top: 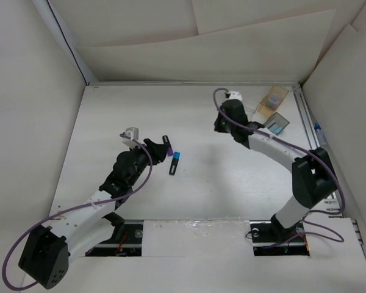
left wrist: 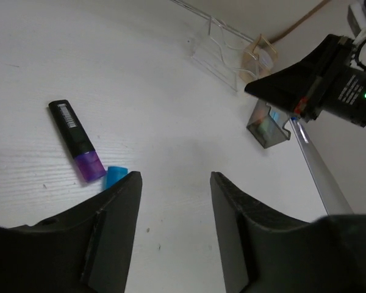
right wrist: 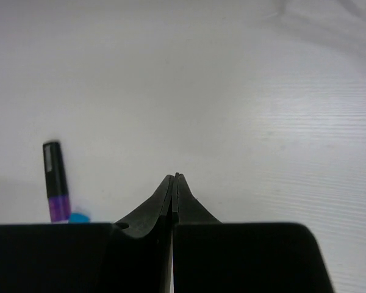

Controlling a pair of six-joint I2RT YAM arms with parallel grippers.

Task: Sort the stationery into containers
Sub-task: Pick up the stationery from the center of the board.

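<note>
A black marker with a purple end [top: 167, 145] lies mid-table, just right of my left gripper [top: 160, 152]. A black marker with a blue end [top: 174, 163] lies just below it. In the left wrist view the purple-ended marker [left wrist: 77, 148] and the blue end [left wrist: 116, 176] lie left of my left gripper [left wrist: 175, 183], which is open and empty. My right gripper [top: 220, 126] is shut and empty above bare table; it shows too in the right wrist view [right wrist: 174, 177]. The clear box [top: 275, 96], tan box [top: 264, 112] and smoky grey box [top: 278, 124] stand at the far right.
A metal rail [top: 306, 119] runs along the table's right edge, just beyond the boxes. Pale walls close in the table on the left, back and right. The right arm's link [top: 274, 146] stretches across the right side.
</note>
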